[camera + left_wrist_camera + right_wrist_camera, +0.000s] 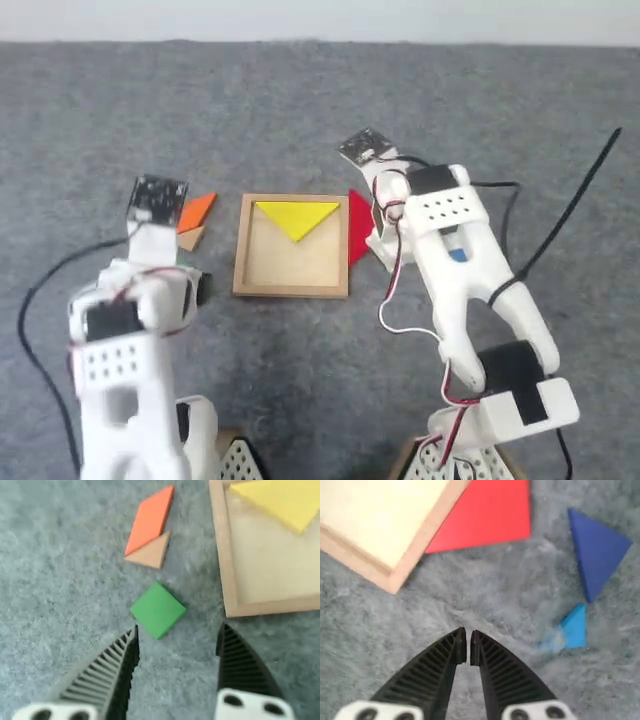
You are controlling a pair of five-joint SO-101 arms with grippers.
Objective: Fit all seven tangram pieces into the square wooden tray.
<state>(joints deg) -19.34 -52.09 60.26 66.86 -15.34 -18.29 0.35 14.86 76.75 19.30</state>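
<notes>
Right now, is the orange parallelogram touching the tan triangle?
Touching. The left wrist view shows the orange parallelogram lying edge to edge with the tan triangle, with no gap between them.

Lettering, labels, brands, numbers, signs: we read none, neither on the wooden tray point(290, 289) nor on the yellow triangle point(296, 218) lying in it.
</notes>
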